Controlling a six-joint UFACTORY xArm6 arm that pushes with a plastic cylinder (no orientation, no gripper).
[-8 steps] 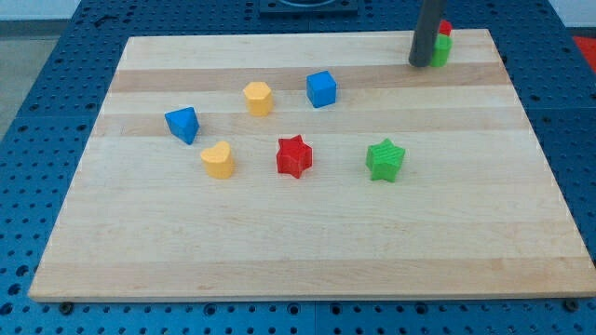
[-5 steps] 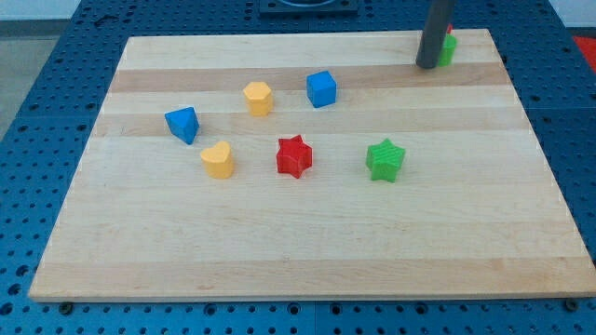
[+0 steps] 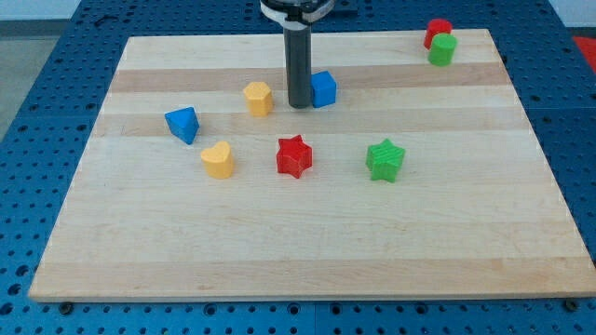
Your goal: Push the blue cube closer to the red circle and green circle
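One blue cube (image 3: 323,88) sits right beside my tip (image 3: 299,105), touching it on the view's right. My tip is just a rod, so it holds nothing. I am lined up to push. Next I shove the cube right and up toward the red circle (image 3: 437,31) and green circle (image 3: 442,50).

A straight, dark grey cylindrical rod with a smooth matte surface, uniform in width along its visible length, ends below in my tip (image 3: 299,105), cut flat. Above it, at the view's top edge, the rod enters a wider round collar, white-rimmed with a black underside, only partly in view.
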